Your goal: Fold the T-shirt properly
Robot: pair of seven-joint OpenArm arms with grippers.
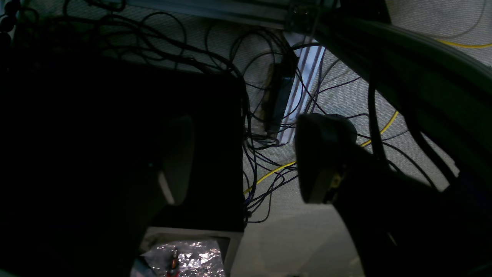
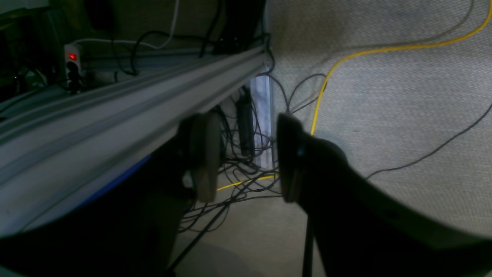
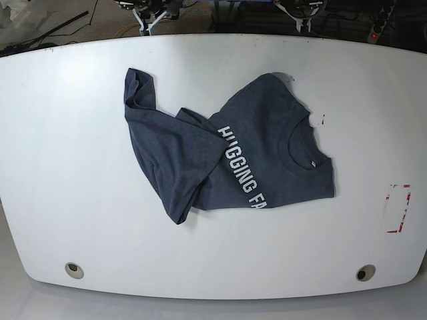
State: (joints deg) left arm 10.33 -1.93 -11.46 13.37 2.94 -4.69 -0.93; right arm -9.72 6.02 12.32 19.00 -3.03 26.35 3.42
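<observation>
Both sets of jaws stand apart, empty: the left gripper (image 1: 242,161) and right gripper (image 2: 244,157) hang over cable-strewn floor – well off the table (image 3: 60,167). The T-shirt (image 3: 267,150) lies crumpled there, far from either, neckline toward the table's right, long axis roughly left-right.

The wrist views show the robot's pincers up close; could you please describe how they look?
The left pincer and the right pincer both look black or very dark, each with two broad, rounded, paddle-like fingers carrying flat, lighter greyish inner pads. No markings or cables of their own are discernible.
</observation>
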